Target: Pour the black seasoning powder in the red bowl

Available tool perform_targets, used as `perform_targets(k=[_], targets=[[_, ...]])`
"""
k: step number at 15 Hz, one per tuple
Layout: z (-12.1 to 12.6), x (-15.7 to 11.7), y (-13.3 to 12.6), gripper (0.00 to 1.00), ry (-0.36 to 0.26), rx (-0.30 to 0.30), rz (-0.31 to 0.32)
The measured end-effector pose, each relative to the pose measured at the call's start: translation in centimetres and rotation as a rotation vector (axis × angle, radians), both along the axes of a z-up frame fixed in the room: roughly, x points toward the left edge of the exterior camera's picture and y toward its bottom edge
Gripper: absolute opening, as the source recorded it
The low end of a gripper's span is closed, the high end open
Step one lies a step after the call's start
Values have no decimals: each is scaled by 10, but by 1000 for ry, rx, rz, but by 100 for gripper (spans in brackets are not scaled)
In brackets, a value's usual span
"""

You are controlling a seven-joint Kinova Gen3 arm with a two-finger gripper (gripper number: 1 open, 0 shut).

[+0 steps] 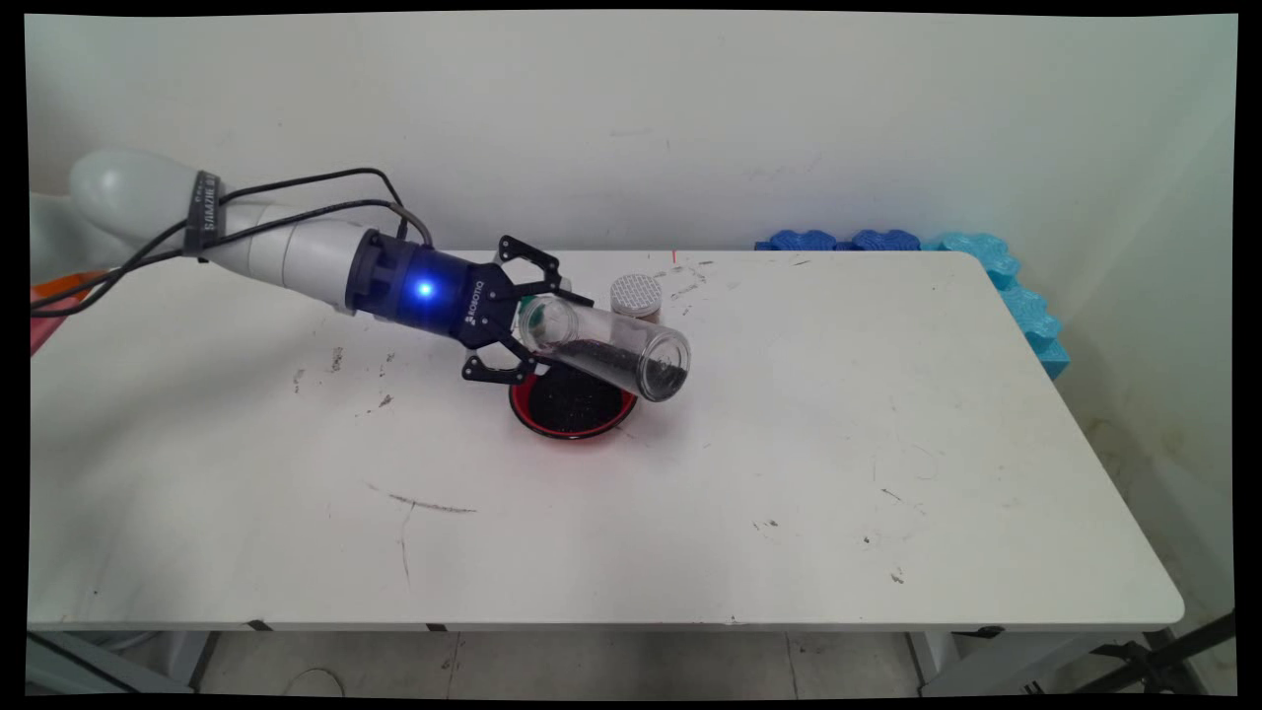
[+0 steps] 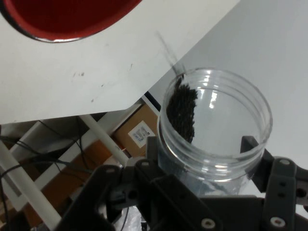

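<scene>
Clear plastic, that's what the cylindrical jar [image 1: 603, 348] looks like, with dark granules [image 1: 621, 363] of something inside, and the black two-finger gripper [image 1: 527, 318] has it clamped from both sides near one end. So the fingers are partly closed, pressed on the jar's wall, not fully together. The jar is tipped way over, nearly on its side, hanging just above a round red-rimmed dish [image 1: 572, 402] already filled with the same dark grainy stuff, around the middle of the white table [image 1: 789, 473].

Handling guess: a thin-walled smooth jar like that is probably light and a bit slippery, and might flex if squeezed hard. Gripping across the wall as it does now seems sensible, though the loose fill will shift its weight as it tilts.

Main view also shows a small jar with a perforated white lid [image 1: 636, 296] standing just behind, and blue foam pieces [image 1: 986, 258] past the table's far right corner. None of that appears in the hand view. What the hand view does give you is a look straight at the jar's round end [image 2: 215, 120], granules piled against one side of the wall, the red dish [image 2: 67, 19] up at the top edge, and clutter below the table edge. I can't tell from either view whether anything's coming out.
</scene>
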State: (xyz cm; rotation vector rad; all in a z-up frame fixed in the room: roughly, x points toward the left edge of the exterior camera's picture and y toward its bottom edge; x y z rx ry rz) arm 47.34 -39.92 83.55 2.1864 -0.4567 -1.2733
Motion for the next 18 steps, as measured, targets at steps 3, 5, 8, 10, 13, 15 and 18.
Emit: perform_targets(k=[3,5,8,10,13,15,18], targets=[[-1,0,1,0,15,40,24],[-1,0,1,0,23,61,38],[-1,0,1,0,35,88,56],[-2,-1,1,0,47,111,71],[-1,-1,1,0,63,139,90],[-1,-2,1,0,74,156,102],[-1,-3,1,0,89,178,118]])
